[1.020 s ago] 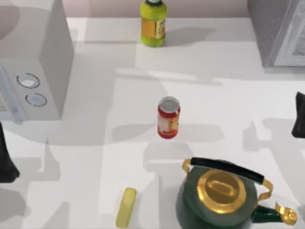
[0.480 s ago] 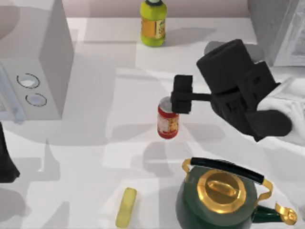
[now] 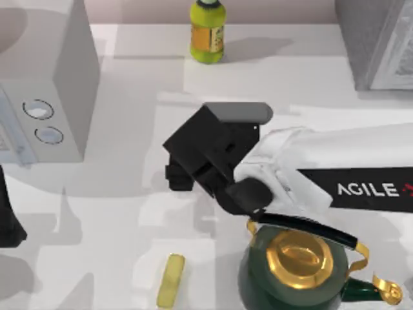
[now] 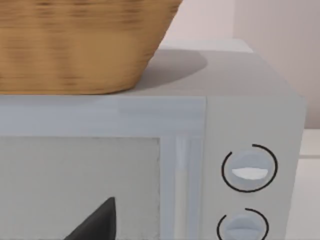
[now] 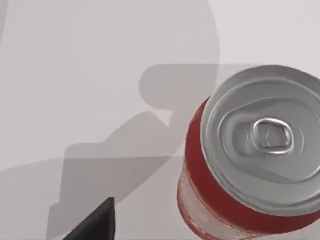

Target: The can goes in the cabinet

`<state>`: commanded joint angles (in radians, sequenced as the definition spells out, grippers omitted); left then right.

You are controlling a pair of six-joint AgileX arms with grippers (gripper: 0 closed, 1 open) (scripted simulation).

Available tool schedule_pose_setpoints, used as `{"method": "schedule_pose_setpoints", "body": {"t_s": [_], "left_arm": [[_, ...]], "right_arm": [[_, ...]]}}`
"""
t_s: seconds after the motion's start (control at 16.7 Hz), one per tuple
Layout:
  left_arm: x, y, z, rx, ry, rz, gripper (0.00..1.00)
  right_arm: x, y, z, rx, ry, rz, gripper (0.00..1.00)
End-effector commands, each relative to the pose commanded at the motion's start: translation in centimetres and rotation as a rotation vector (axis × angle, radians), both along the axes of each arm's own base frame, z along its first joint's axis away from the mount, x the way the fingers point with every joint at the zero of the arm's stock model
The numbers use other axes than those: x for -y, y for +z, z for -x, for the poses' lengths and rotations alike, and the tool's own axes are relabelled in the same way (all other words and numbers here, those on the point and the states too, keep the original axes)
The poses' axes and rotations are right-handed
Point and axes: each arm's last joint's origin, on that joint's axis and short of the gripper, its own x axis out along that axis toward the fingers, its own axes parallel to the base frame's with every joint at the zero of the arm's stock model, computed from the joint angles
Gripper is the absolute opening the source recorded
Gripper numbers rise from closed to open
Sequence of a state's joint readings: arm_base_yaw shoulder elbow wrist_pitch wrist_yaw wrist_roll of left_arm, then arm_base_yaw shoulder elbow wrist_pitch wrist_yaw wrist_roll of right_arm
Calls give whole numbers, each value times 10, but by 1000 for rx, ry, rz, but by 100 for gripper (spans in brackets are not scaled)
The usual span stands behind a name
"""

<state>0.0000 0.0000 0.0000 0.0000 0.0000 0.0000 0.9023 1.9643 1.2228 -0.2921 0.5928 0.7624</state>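
Right arm [image 3: 335, 177] reaches in from the right edge of the top view and ends at the table's [image 3: 129, 213] centre, its black wrist block covering the middle of the frame. Right gripper [image 3: 177, 177] sits at the left end of that block, pointing down and left in the frame. Whether its fingers are apart or together: cannot tell, the wrist hides them from above and the right wrist view catches just one dark fingertip [image 5: 95, 222] at the lower left of the frame.

The can [image 5: 250, 160] stands upright on the white table, in the right half of the right wrist view; red body, silver top with the pull tab facing the camera. The fingertip is apart from it, with bare table between. From above the can is hidden under the arm.

Green kettle [image 3: 300, 268] with gold lid stands at the lower right of the top view, its black handle just below the arm. Yellow bar [image 3: 170, 280] lies at lower centre-left. Yellow-green bottle [image 3: 207, 32] stands at top centre. Cabinet [image 3: 377, 42] fills the upper right corner, well apart from the arm's tip.

Left arm [image 3: 8, 213] is parked at the left edge, facing the microwave [image 4: 250, 125], which carries a wicker basket [image 4: 80, 45] on top
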Motion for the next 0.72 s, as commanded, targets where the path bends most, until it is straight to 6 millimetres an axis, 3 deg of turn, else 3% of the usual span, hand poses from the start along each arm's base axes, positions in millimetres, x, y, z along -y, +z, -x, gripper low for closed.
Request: {"method": "schedule_pose_setpoints", "body": {"t_s": [0.36, 0.48, 0.72], "left_arm": [[0, 0, 0, 0, 0, 0, 100], [0, 0, 0, 0, 0, 0, 100], [0, 0, 0, 0, 0, 0, 100]], "right_arm": [[1, -2, -2, -2, -2, 2, 100], [0, -7, -15, 3, 0, -3, 100], [2, -36, -45, -1, 1, 3, 100]]}}
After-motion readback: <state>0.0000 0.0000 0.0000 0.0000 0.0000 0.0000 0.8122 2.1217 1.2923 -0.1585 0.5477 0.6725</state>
